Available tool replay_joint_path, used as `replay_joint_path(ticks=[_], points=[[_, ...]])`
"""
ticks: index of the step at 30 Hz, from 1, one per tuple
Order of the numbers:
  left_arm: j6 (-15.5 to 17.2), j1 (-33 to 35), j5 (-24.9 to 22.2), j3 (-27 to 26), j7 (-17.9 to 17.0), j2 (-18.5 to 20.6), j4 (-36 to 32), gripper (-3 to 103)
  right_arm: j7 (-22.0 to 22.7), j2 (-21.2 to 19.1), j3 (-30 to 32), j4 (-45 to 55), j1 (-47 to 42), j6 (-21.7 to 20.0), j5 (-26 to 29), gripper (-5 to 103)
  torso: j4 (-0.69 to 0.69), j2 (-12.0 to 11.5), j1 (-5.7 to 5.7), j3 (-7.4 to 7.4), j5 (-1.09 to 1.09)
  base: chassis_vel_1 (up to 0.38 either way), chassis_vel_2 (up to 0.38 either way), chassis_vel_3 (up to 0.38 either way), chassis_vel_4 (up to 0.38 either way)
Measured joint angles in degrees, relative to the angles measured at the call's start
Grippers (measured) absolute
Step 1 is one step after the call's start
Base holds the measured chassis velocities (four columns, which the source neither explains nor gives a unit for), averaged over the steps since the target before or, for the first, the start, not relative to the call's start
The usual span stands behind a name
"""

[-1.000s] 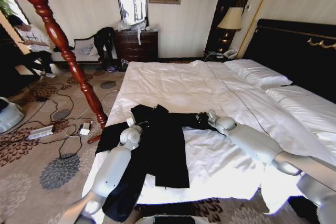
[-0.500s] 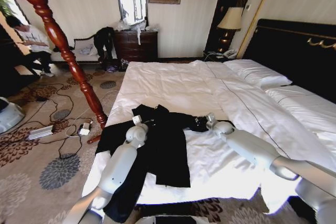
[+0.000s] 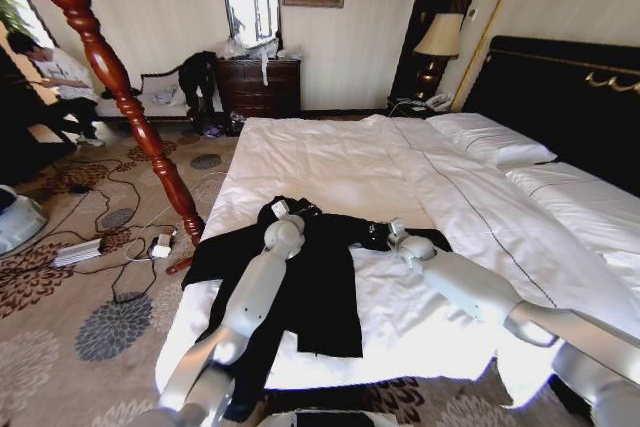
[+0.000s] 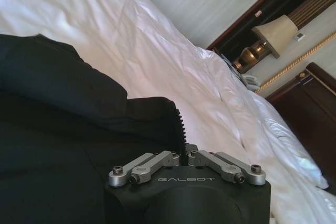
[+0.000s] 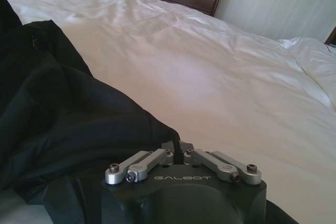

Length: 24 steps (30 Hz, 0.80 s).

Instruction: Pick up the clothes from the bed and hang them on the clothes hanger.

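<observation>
Both claws sit low on the black long-sleeved jacket of soft matte fabric in the head view: the left claw at the collar end, the right claw at the sleeve stretched toward the pillows. That jacket lies spread flat near the foot of the wide bed with its white duvet, one sleeve hanging over the edge. A turned red-brown wooden post leans beside the bed on the robot's left.

From the left wrist view, the left claw is closed, its linkage arms drawn together, pinching a raised fold of the jacket by a ribbed edge.

From the right wrist view, the right claw is likewise closed, a peak of the jacket gathered between its tips, duvet beyond.

Judging by its drape, the cloth is limp and fairly light; it will sag and swing once raised. Holds near collar and shoulder seem best, so it hangs open for a hanger
</observation>
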Motion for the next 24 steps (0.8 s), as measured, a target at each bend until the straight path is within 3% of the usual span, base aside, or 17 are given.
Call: replay_joint_path(ticks=[2,4,6,7,8,10,11,15,17,18,21,24], points=[[0.35,0.17,-0.35,0.65,-0.18,-0.76,0.55,2,1.40,0.42,0.27,-0.11,-0.66,1.07,-0.13,16,-0.03,0.00,0.00,0.00,0.00,0.000,0.000,0.000,0.000],[0.37,0.63,-0.20,1.38,-0.24,-0.86,0.59,2,2.12,0.57,0.43,-0.22,-0.97,1.75,-0.15,16,-0.02,0.00,0.00,0.00,0.00,0.000,0.000,0.000,0.000],[0.60,1.65,0.67,3.15,-0.11,-0.91,0.55,2,3.28,0.83,0.87,-0.31,-1.40,3.08,-0.17,27,-0.01,-0.01,0.00,0.00,-0.01,0.000,0.000,0.000,0.000],[0.57,2.06,1.10,3.70,0.12,-0.91,0.45,2,4.03,0.91,1.09,-0.33,-1.60,3.77,-0.18,27,-0.01,0.00,0.00,0.00,-0.01,0.000,0.000,0.000,0.000],[0.35,3.00,1.81,4.74,0.98,-0.90,-0.15,2,5.86,0.98,1.43,-0.26,-1.91,5.16,-0.12,38,-0.01,0.00,0.00,0.00,0.00,0.000,0.000,0.000,0.000],[0.15,3.43,2.01,5.18,1.54,-0.88,-0.70,2,6.87,0.92,1.59,0.05,-2.06,5.70,0.04,38,-0.01,0.00,-0.01,0.00,0.00,0.000,0.000,0.000,0.000],[0.13,3.80,2.01,5.56,1.71,-0.84,-1.37,2,7.48,0.76,1.78,0.51,-2.25,5.95,0.25,44,-0.01,0.00,0.00,0.00,0.00,0.000,0.000,0.000,0.000],[2.84,5.60,1.90,8.53,-0.51,1.48,-5.65,-2,9.42,-0.85,2.59,3.33,-3.43,5.97,1.32,61,-0.02,0.00,0.00,-0.01,-0.01,0.000,0.000,0.000,0.000],[6.70,7.03,1.43,10.53,-4.26,4.31,-9.27,8,10.25,-2.32,3.36,5.25,-4.63,5.27,1.56,66,-0.03,0.00,-0.01,-0.01,-0.02,0.000,0.000,0.000,0.000],[6.70,7.03,1.43,10.53,-4.26,4.31,-9.27,8,10.25,-2.32,3.36,5.25,-4.63,5.27,1.56,66,-0.03,0.00,-0.01,-0.01,-0.02,0.000,0.000,0.000,0.000],[11.11,9.13,-0.02,12.16,-8.67,9.20,-14.07,19,10.75,-3.83,4.93,6.95,-6.69,4.76,1.48,82,-0.01,0.00,-0.01,-0.01,-0.02,0.000,0.000,0.000,0.000],[12.43,10.34,0.13,13.29,-9.51,13.08,-17.27,29,10.96,-4.48,5.93,7.64,-7.88,4.63,1.13,93,-0.02,0.00,-0.01,-0.01,-0.02,0.000,0.000,0.000,0.000]])
